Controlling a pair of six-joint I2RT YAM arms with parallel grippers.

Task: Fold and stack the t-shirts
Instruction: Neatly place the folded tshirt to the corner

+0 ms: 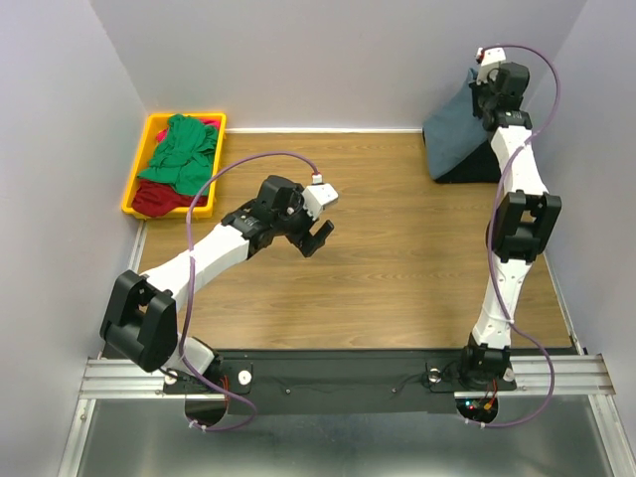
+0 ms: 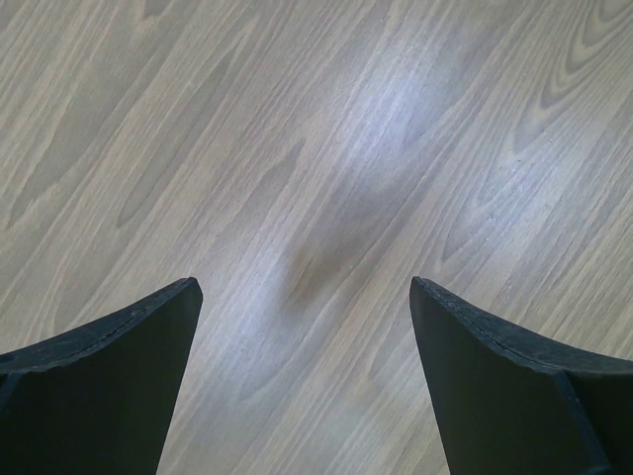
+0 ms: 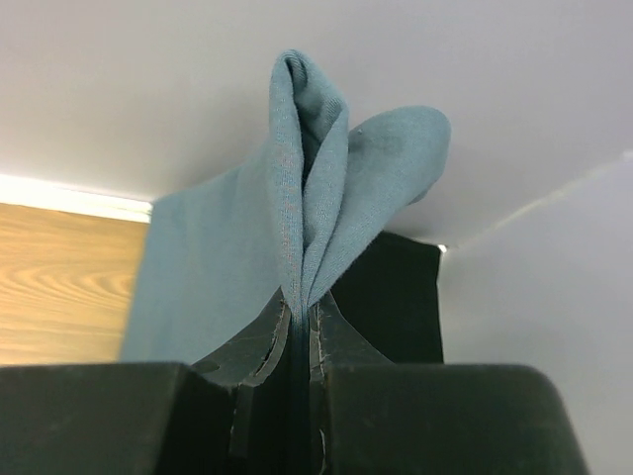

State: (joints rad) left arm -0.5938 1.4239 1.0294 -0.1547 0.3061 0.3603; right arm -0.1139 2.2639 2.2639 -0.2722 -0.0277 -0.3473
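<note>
Right gripper (image 3: 300, 315) clamped on blue-grey shirt (image 1: 455, 149), held high so it drapes.
Far across from yellow tray (image 1: 132, 194). Left gripper (image 1: 320, 235) nearer the tray, jaws apart, probably ready to grab.

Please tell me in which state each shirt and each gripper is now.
blue-grey shirt: lifted by a pinched fold.
black shirt: behind it, mostly hidden.
green shirt: crumpled in the tray, unfolded.
red shirt: crumpled under the green one.
left gripper: open, empty.
right gripper: shut on the blue-grey shirt.
</note>
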